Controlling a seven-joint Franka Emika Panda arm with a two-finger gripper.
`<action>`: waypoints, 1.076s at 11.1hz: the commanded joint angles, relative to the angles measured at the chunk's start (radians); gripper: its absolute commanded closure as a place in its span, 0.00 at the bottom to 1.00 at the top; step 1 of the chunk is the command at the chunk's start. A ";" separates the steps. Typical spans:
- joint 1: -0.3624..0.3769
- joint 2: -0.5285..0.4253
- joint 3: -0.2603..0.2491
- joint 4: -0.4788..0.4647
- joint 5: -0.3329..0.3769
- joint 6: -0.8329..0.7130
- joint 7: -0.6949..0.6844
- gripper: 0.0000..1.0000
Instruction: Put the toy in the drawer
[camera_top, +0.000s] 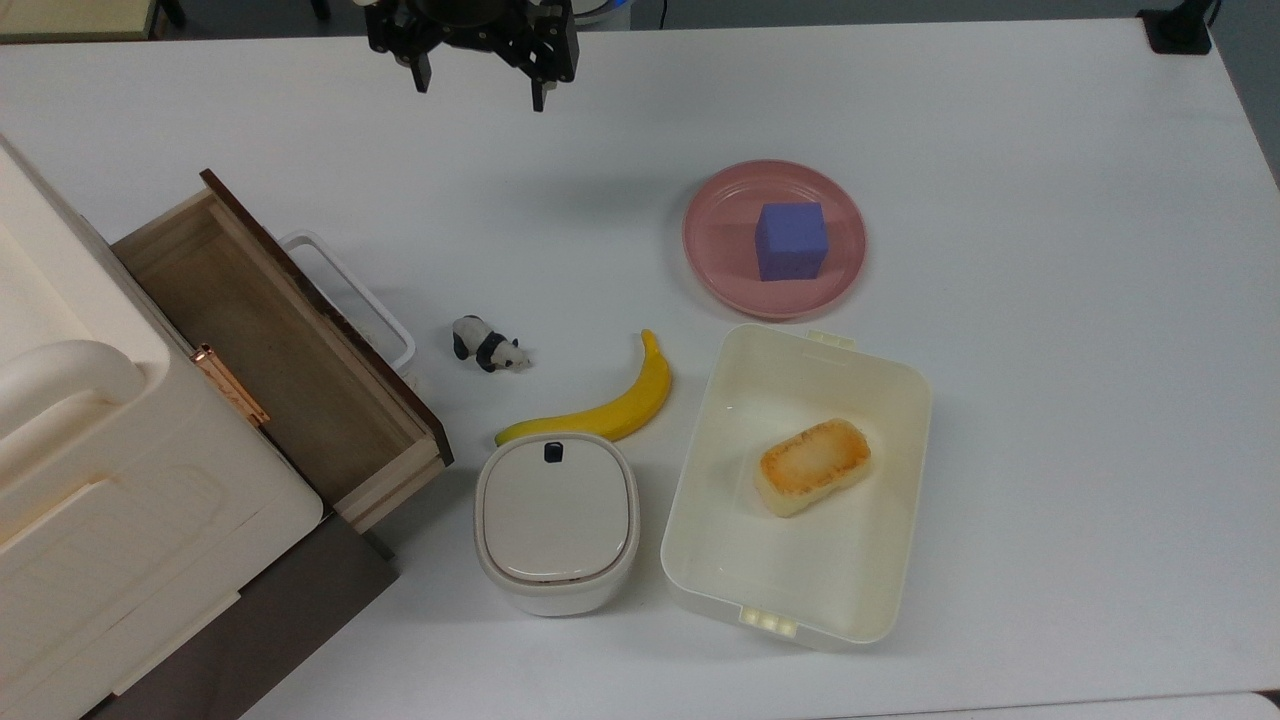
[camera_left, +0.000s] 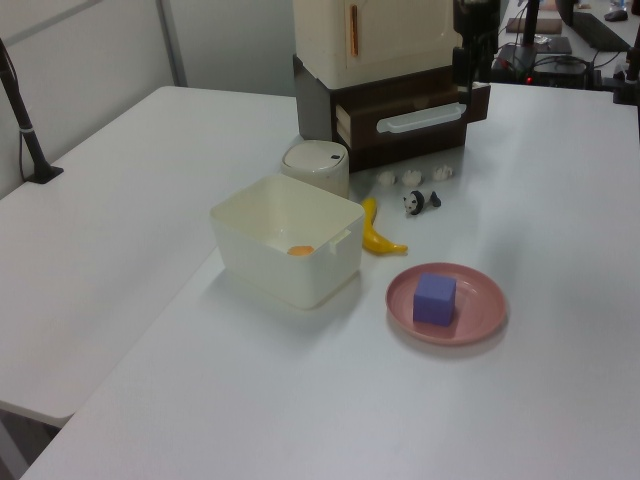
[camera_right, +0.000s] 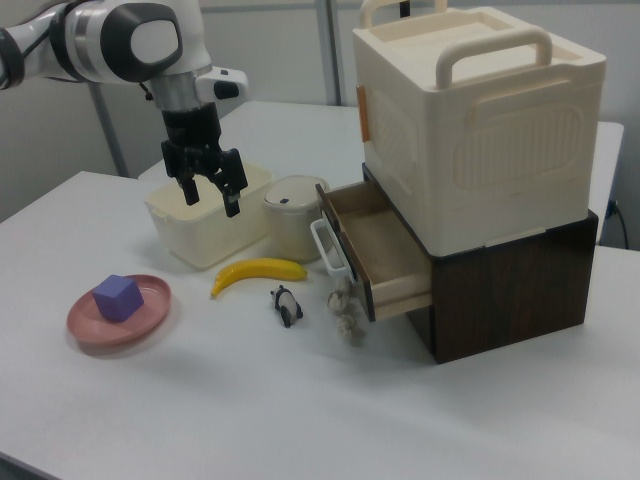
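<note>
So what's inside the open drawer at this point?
The drawer shows only bare wood floor in the top view; its rear part runs under the cabinet and is hidden. The toy stands outside on the table.

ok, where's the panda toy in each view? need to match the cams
Top view: the panda toy stands left of centre, between the open drawer's handle and the banana.
Left view: the panda toy is right of centre, in front of the drawer, just right of the banana.
Right view: the panda toy is low and centre, just below the banana, left of the drawer.
Shared landmark: the banana, next to the toy in all three.
</note>
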 joint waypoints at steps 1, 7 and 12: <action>0.009 -0.001 -0.017 0.003 0.042 -0.013 -0.041 0.00; 0.010 0.003 -0.026 0.000 0.042 -0.012 -0.127 0.00; 0.015 0.017 -0.073 -0.012 0.059 0.010 -0.383 0.00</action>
